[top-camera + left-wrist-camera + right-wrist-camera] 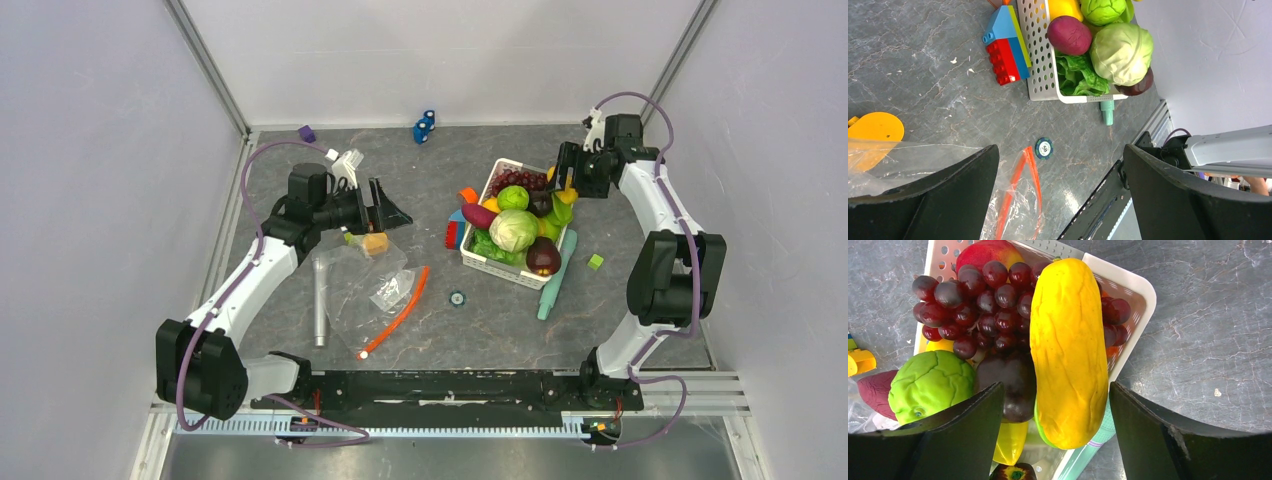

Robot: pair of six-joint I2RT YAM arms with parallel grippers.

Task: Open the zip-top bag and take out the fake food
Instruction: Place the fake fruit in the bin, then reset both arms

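The clear bag (365, 285) lies flat on the left half of the table (470, 340), its orange zip strip (400, 308) along its right edge. The toy food (513, 230) is heaped in a white basket (487, 265) well to the right. The left gripper (1060, 149) hangs wide open over the bag's far end. The right gripper (1056, 389), above the basket's far end, is spread either side of a yellow toy fruit (1070, 330) resting on grapes (973, 305).

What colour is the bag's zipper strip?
The strip is red-orange, clearest from the top external view.
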